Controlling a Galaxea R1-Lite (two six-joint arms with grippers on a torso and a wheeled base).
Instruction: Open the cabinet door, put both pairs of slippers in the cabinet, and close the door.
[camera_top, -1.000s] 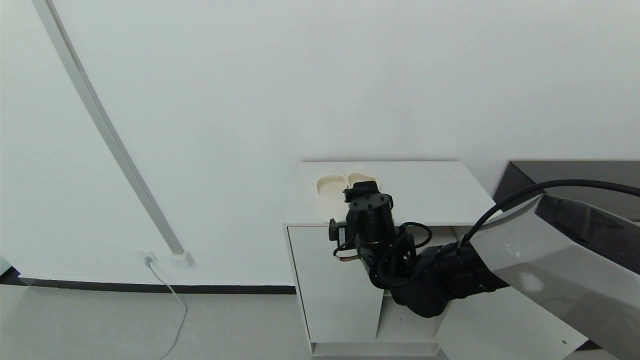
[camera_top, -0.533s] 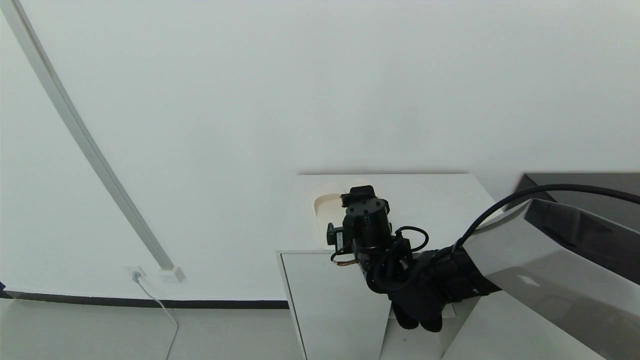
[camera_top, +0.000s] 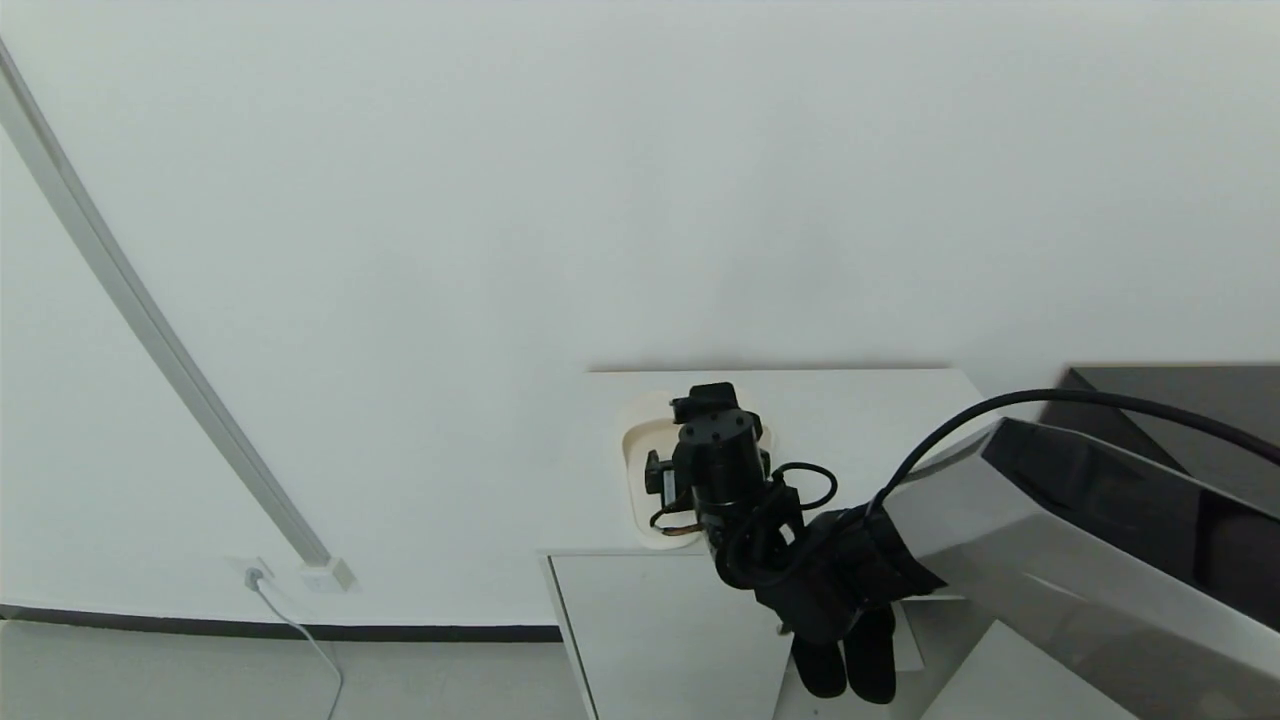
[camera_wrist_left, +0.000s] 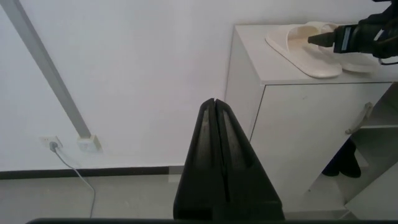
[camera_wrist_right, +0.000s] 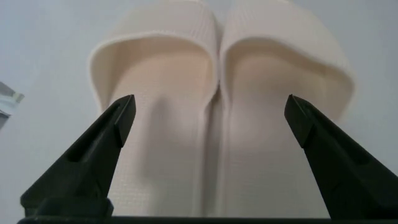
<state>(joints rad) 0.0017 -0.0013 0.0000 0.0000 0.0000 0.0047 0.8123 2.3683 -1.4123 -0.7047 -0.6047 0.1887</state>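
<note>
A cream pair of slippers (camera_top: 636, 470) lies side by side on the white cabinet's top (camera_top: 860, 410), near its front left corner. My right gripper (camera_top: 705, 400) hovers low over the pair. In the right wrist view it (camera_wrist_right: 210, 106) is open, with one fingertip over each slipper (camera_wrist_right: 186, 155) and neither touching. The left wrist view shows the same slippers (camera_wrist_left: 298, 46) with the right gripper (camera_wrist_left: 326, 38) above them. The cabinet's left door (camera_top: 640, 640) is closed and the right door (camera_top: 1000, 680) is swung open. A dark pair (camera_wrist_left: 345, 163) stands inside. My left gripper (camera_wrist_left: 215, 102) is shut, empty, and held left of the cabinet.
A grey conduit (camera_top: 150, 320) runs slantwise down the wall to a socket with a cable (camera_top: 255, 578). A dark piece of furniture (camera_top: 1200, 400) adjoins the cabinet on the right. Bare floor (camera_wrist_left: 124, 193) lies left of the cabinet.
The head camera has tilted, so the whole scene sits lower. My right gripper has gone from the cabinet's front edge farther over the cream slippers, toward the wall.
</note>
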